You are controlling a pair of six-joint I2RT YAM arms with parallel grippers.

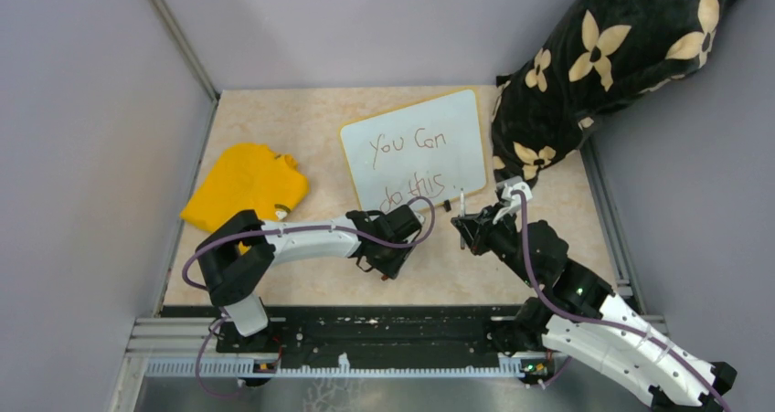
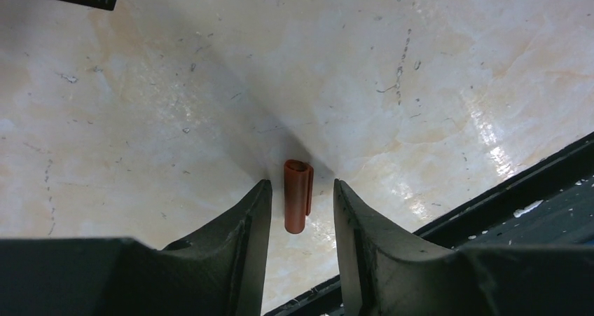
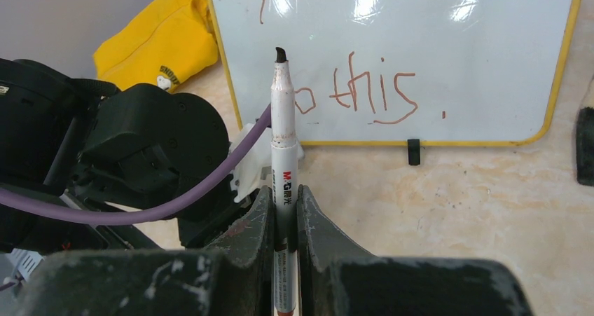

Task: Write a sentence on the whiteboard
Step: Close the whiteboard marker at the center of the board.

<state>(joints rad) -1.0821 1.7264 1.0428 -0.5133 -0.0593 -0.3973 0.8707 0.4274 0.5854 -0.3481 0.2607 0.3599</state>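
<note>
The whiteboard point(image 1: 461, 120) lies flat at the middle back of the table, with the sentence point(image 1: 407, 144) "You Can do this" on it in thin reddish-brown writing. In the right wrist view the whiteboard point(image 3: 490, 64) shows the sentence point(image 3: 371, 92)'s lower line. My right gripper point(image 3: 284, 190) is shut on a white marker point(image 3: 284, 141) with its uncapped dark tip pointing up at the board's near edge. The right gripper point(image 1: 471, 225) hovers just in front of the board. My left gripper point(image 2: 301, 183) is open, its jaws on either side of a reddish-brown marker cap point(image 2: 297, 204) lying on the table, with gaps on both sides.
A crumpled yellow cloth point(image 1: 245, 184) lies left of the board. A black pillow with cream flowers point(image 1: 603, 56) leans at the back right. A black rail point(image 1: 393, 325) runs along the table's near edge, close to the left gripper point(image 1: 388, 257). Grey walls enclose the table.
</note>
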